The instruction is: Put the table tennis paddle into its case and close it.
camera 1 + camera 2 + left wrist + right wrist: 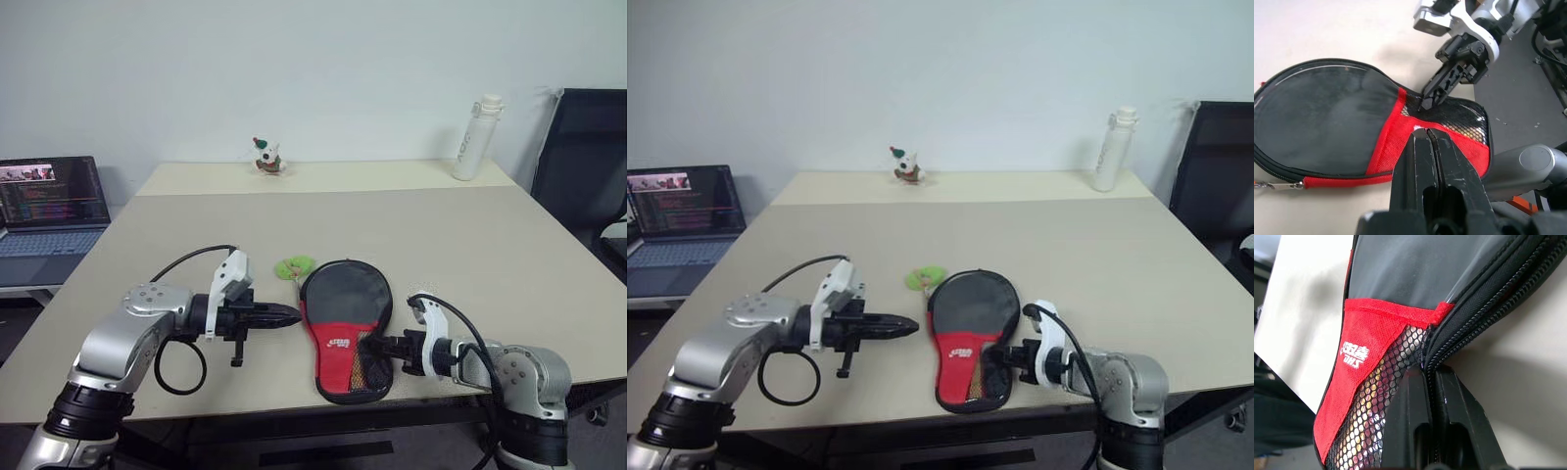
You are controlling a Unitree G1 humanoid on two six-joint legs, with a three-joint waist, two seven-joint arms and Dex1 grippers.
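Observation:
The case (343, 313) lies flat near the table's front edge, with a black round half, a red band with a white logo and a mesh pocket (1464, 120). Its green fuzzy tag (294, 265) lies at its far left. My left gripper (294, 314) is shut and empty, pointing at the case's left edge; in the left wrist view its tips (1425, 133) hover over the red band. My right gripper (364, 345) is shut at the case's right edge by the mesh pocket. In the right wrist view the zip (1469, 318) runs in between its fingers (1405, 401). The paddle is hidden.
A white bottle (475, 137) and a small toy figure (266, 157) stand at the table's far edge. An open laptop (49, 206) sits on a side surface to the left, and a dark chair (588, 157) stands at the right. The table's front edge (294, 406) runs just below the case.

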